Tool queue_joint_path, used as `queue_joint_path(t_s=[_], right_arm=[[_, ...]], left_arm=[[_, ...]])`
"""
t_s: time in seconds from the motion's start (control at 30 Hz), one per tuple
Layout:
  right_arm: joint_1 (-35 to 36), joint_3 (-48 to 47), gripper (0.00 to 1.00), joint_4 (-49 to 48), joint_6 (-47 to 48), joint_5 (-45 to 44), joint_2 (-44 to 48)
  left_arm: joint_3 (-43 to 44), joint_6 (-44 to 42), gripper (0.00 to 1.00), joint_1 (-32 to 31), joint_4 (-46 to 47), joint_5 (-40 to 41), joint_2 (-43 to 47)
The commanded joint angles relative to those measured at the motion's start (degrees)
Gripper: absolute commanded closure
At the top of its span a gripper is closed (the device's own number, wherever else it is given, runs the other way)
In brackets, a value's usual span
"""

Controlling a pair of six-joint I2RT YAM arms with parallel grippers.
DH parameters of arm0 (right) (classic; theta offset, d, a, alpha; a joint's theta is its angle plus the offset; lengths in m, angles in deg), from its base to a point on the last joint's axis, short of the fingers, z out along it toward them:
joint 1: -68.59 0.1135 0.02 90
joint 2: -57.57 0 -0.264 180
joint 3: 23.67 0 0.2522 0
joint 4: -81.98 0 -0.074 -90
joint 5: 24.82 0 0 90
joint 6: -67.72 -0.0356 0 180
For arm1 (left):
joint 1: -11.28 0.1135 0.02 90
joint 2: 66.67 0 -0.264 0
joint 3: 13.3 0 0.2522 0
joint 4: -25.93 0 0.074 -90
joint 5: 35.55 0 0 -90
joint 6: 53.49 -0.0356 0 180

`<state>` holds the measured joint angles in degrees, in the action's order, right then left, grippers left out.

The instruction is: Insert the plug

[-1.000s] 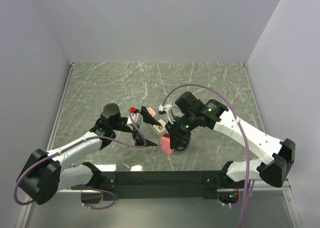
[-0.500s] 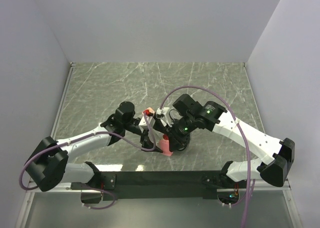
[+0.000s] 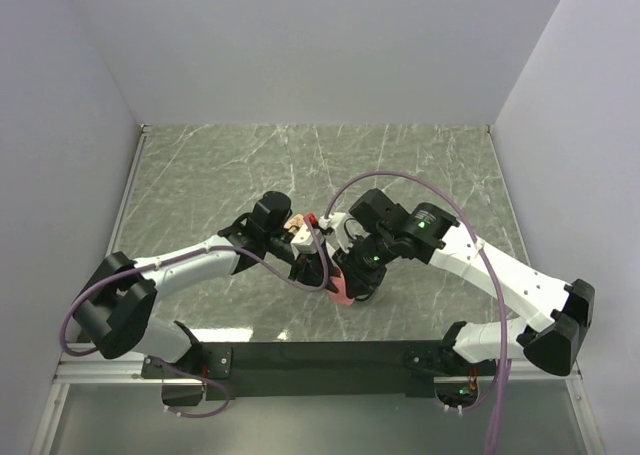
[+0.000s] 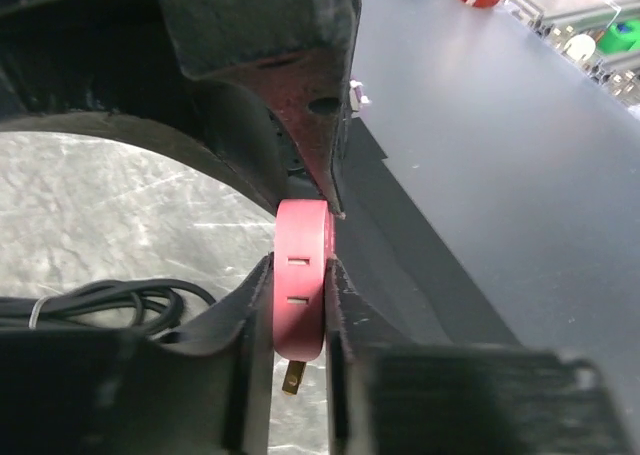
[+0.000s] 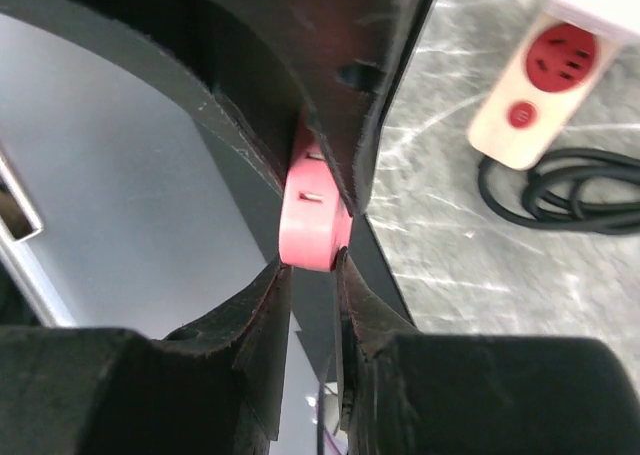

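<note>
Plug (image 4: 300, 295) is pink and pinched by both grippers at once. Left gripper (image 4: 300, 265): jaws closed on the plug's flat sides, one brass prong (image 4: 293, 377) sticking out below the fingers. Right gripper (image 5: 312, 260): jaws closed on the plug's edge, coming from the opposite side. In the top view the two meet mid-table near the front edge, plug between them. Strip (image 5: 540, 95) lies on the table (image 3: 220, 175) nearby, red socket face showing, apart from the plug. Black cable (image 5: 560, 190) is coiled beside the strip.
</note>
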<state>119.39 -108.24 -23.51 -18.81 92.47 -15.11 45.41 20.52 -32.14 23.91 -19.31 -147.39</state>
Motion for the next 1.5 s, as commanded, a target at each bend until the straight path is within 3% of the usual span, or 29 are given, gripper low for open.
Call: queue_joint_path(t_s=[0.0,0.03,0.07,0.2,0.3,0.33,0.4,0.43,0.57,0.67,0.77,1.0,1.2,1.47], right_arm=[[0.70,-0.30,1.00,-3.62,-0.91,-3.63,1.93],[0.70,-0.04,1.00,-4.14,-0.83,-4.08,2.54],[0.61,0.23,1.00,-5.63,-1.35,-4.78,2.90],[0.70,2.25,1.00,-9.84,-3.02,-8.47,5.09],[0.78,3.21,0.97,-13.45,-6.88,-10.50,7.37],[0.79,4.00,0.95,-14.77,-7.76,-11.63,9.47],[0.79,7.24,0.89,-19.25,-9.00,-12.43,12.29],[0.79,8.30,0.88,-20.57,-9.35,-13.22,14.91],[0.79,11.57,0.85,-22.88,-10.23,-15.86,17.32],[0.87,13.23,0.77,-24.79,-10.41,-16.91,18.10],[1.14,16.30,0.47,-29.00,-10.85,-17.71,21.26],[5.08,21.93,0.47,-37.37,-12.69,-24.10,27.32],[8.34,26.50,0.46,-46.24,-11.73,-23.77,33.30],[11.59,28.09,0.47,-49.24,-6.72,-25.17,31.73]], left_arm=[[3.12,-6.68,0.85,-0.97,-8.65,-1.65,-1.89],[3.21,-8.60,0.96,-0.97,-9.37,-2.79,-1.89],[3.13,-9.14,0.99,-0.97,-9.72,-3.49,-1.89],[2.34,-11.42,0.99,-1.05,-9.02,-8.76,-1.19],[4.52,-23.16,0.99,-1.05,-20.31,-15.35,-1.18],[9.15,-42.87,0.99,-0.88,-42.72,-17.28,-2.93],[15.40,-71.58,0.99,-0.79,-73.45,-21.33,-7.14],[20.13,-93.22,1.00,-0.96,-87.80,-22.91,-12.47],[22.64,-92.55,1.00,-0.70,-89.89,-23.28,-16.13],[24.04,-91.77,0.99,-0.97,-90.15,-23.19,-15.95],[24.92,-90.98,0.99,-0.88,-90.15,-23.28,-15.95],[28.96,-87.56,0.99,0.44,-89.80,-23.28,-17.97],[34.23,-82.99,0.99,2.55,-89.71,-23.28,-18.24],[39.95,-77.79,0.99,4.22,-89.79,-23.36,-19.99]])
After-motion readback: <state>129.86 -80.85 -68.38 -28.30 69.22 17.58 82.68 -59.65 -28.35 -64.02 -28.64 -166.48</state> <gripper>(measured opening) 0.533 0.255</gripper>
